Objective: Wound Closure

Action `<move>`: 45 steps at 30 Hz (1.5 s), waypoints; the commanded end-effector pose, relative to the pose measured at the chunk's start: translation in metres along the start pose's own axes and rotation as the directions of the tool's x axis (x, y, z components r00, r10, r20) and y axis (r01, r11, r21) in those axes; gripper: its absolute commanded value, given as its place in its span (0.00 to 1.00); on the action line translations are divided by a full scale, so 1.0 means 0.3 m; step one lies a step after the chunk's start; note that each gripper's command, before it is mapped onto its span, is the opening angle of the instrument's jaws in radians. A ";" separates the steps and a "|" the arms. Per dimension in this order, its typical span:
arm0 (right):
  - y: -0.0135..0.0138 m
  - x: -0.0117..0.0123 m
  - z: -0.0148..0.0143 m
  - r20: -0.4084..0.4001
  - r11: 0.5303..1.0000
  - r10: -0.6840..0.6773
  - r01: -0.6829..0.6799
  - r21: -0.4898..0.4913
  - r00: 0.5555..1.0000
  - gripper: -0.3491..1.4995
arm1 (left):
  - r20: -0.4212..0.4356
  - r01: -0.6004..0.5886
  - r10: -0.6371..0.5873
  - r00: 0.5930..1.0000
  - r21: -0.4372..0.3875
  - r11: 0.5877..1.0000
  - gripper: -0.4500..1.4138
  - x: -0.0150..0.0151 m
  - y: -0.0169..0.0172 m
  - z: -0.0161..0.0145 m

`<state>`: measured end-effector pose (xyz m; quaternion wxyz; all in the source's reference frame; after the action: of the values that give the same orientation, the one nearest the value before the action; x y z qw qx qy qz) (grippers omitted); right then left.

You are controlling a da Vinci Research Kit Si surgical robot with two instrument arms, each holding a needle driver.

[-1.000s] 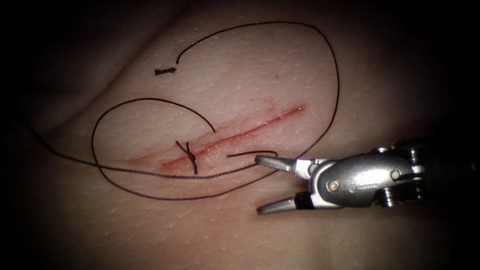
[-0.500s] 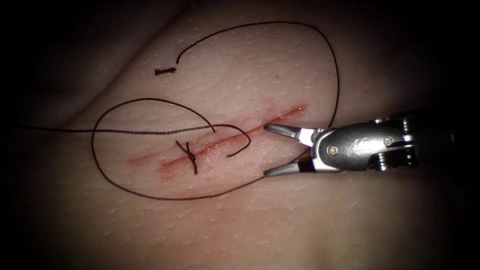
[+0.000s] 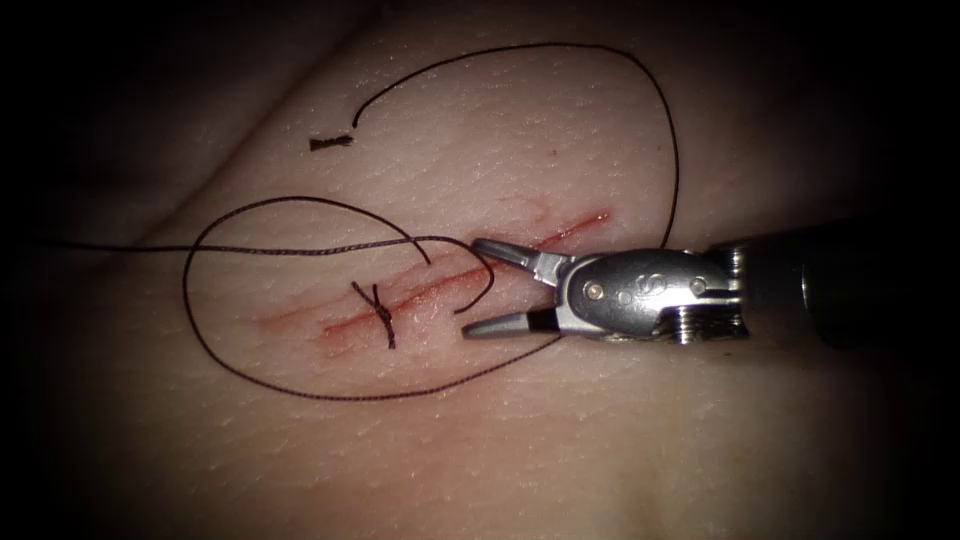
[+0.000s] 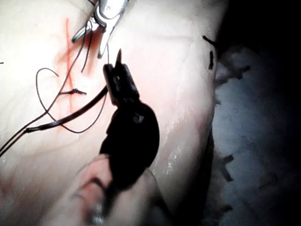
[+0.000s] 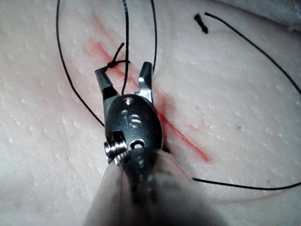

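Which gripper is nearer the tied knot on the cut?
Right. The right gripper is open, just right of the knot, holding nothing. The left gripper sits farther off, holding thread.

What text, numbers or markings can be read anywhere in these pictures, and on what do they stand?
"S": stamped on the metal body of the right gripper, read in the endoscope view.
"S" preceded by a mark too faint to read: the same stamp in the right wrist view, right gripper.
Nothing legible on the tissue.
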<state>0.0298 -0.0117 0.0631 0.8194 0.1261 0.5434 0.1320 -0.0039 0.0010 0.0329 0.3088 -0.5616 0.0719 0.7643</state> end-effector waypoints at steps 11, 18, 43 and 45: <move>-0.0029 -0.0144 0.0056 -0.003 0.995 0.089 -0.089 0.048 0.996 0.74 | -0.002 0.001 -0.001 1.000 -0.003 1.000 0.00 -0.002 0.003 0.003; -0.0023 -0.0133 0.0060 -0.021 0.995 0.091 -0.090 0.050 0.996 0.50 | -0.003 0.001 -0.001 1.000 -0.003 1.000 0.00 -0.002 0.003 0.003; -0.0199 0.0010 -0.0102 -0.037 0.990 0.077 -0.072 0.118 0.996 0.00 | -0.021 -0.002 0.002 1.000 -0.011 1.000 0.00 -0.005 0.004 0.010; -0.0238 0.0028 -0.0136 -0.037 0.990 0.066 -0.061 0.128 0.997 0.00 | -0.026 -0.002 0.002 1.000 -0.013 1.000 0.00 -0.005 0.005 0.011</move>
<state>0.0263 -0.0170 0.0578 0.7950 0.1915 0.5624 0.1228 -0.0070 0.0015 0.0347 0.3023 -0.5748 0.0733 0.7569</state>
